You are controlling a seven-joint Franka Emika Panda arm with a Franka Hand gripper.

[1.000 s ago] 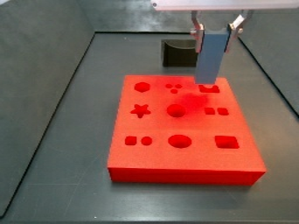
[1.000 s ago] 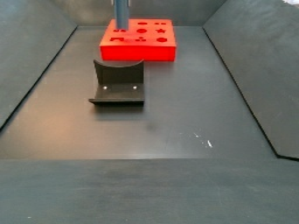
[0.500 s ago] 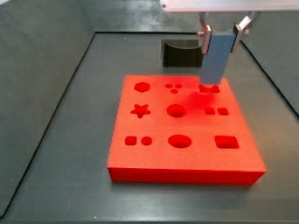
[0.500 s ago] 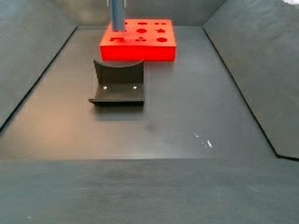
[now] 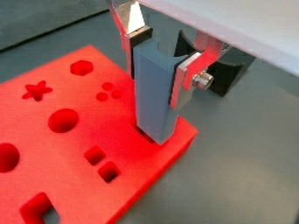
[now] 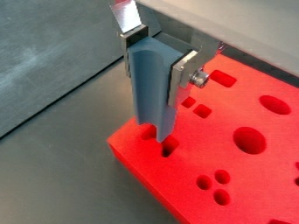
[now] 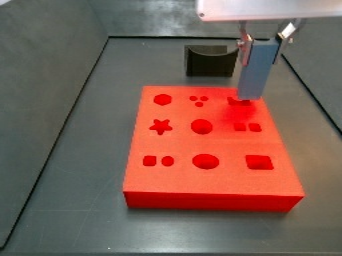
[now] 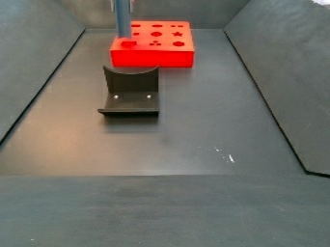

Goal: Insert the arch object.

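My gripper (image 5: 158, 54) is shut on the arch object (image 5: 156, 94), a tall, narrow blue-grey block held upright. Its lower end is just above the red board (image 5: 70, 131) near the board's corner. In a wrist view (image 6: 149, 92) its narrow foot is above a small cut-out (image 6: 165, 150) by the board's edge (image 6: 233, 179). In a side view the gripper (image 7: 262, 45) holds the block (image 7: 254, 70) over the board's far right corner (image 7: 214, 150). In a side view the block (image 8: 122, 21) hangs over the board's near left corner (image 8: 154, 56). Exactly how high it hangs I cannot tell.
The board has several cut-outs: star (image 7: 160, 127), hexagon (image 7: 162, 99), circles (image 7: 205, 160), squares (image 7: 259, 159). The dark fixture (image 8: 129, 92) stands on the floor beside the board and also shows behind it (image 7: 206, 59). Dark walls enclose the floor.
The gripper with the arch object has shifted slightly to the right over the board's far right part, staying near the corner cut-out. The board and fixture have not moved.
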